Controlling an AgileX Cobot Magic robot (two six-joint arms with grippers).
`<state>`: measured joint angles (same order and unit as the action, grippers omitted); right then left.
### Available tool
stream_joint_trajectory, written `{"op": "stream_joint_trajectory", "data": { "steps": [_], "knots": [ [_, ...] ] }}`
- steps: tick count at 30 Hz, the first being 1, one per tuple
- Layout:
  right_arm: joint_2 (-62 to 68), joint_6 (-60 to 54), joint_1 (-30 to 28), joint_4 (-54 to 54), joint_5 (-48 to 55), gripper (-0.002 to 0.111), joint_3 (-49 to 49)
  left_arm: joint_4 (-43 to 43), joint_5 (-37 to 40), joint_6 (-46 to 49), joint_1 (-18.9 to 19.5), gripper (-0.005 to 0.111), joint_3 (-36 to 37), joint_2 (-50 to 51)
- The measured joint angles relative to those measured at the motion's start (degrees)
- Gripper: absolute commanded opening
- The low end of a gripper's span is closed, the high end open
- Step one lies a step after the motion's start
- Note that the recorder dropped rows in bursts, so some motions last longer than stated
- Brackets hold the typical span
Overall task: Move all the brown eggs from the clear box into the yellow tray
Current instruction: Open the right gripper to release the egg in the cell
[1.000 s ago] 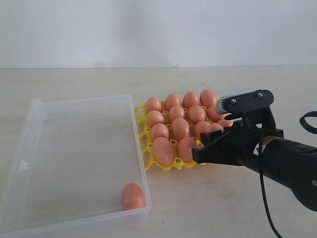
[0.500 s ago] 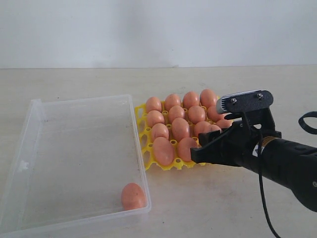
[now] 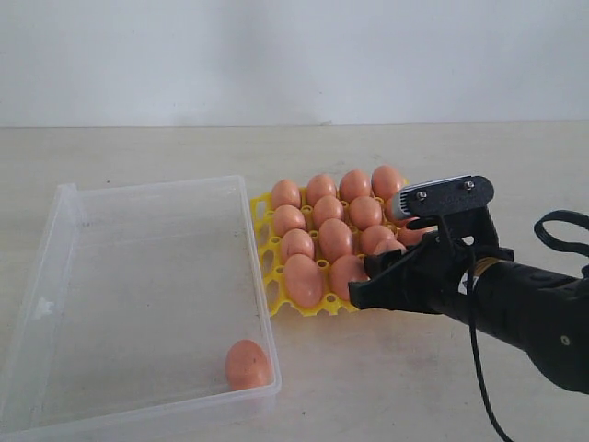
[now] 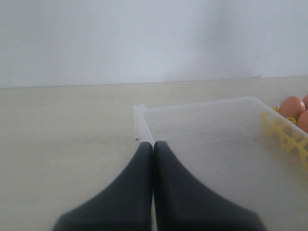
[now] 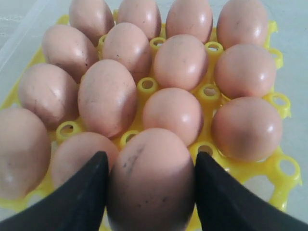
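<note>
Betw. R fingers point(image 5: 82, 197): egg point(image 5: 149, 183)

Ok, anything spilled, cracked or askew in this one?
Nothing stands out. The pinkish-brown speckled eggs sit in the bright yellow lattice tray, none visibly cracked. The right hand holds one more egg over it. A last egg lies in the clear plastic box's near corner, simply not moved yet.
</note>
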<state>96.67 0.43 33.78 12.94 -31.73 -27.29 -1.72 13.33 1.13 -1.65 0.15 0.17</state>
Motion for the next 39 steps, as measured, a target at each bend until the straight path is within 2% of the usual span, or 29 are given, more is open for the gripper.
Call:
{"op": "stream_joint_trajectory", "data": {
  "steps": [8, 10, 12, 13, 15, 22, 25, 39],
  "knots": [
    [0.1, -0.4, 0.0, 0.0, -0.4, -0.001, 0.0, 0.0, 0.0, 0.0, 0.0, -0.004, 0.0, 0.0],
    [0.1, -0.4, 0.0, 0.0, -0.9, 0.003, 0.0, 0.0, 0.0, 0.0, 0.0, -0.004, 0.0, 0.0],
    [0.1, -0.4, 0.0, 0.0, -1.5, 0.019, 0.0, 0.0, 0.0, 0.0, 0.0, -0.004, 0.0, 0.0],
    [0.1, -0.4, 0.0, 0.0, -1.5, 0.034, 0.0, 0.0, 0.0, 0.0, 0.0, -0.004, 0.0, 0.0],
    [0.1, -0.4, 0.0, 0.0, -1.6, 0.047, 0.0, 0.0, 0.0, 0.0, 0.0, -0.004, 0.0, 0.0],
    [0.1, 0.5, 0.0, 0.2, -1.9, 0.053, -0.1, 0.0, 0.0, 0.0, 0.0, -0.004, 0.0, 0.0],
    [0.1, 0.6, 0.0, 0.6, -1.7, 0.071, -0.1, 0.0, 0.0, 0.0, 0.0, -0.004, 0.0, 0.0],
    [-3.3, 0.2, 0.0, 3.2, 1.8, 0.073, -0.1, 0.0, 0.0, 0.0, 0.0, -0.004, 0.0, 0.0]
  ]
}}
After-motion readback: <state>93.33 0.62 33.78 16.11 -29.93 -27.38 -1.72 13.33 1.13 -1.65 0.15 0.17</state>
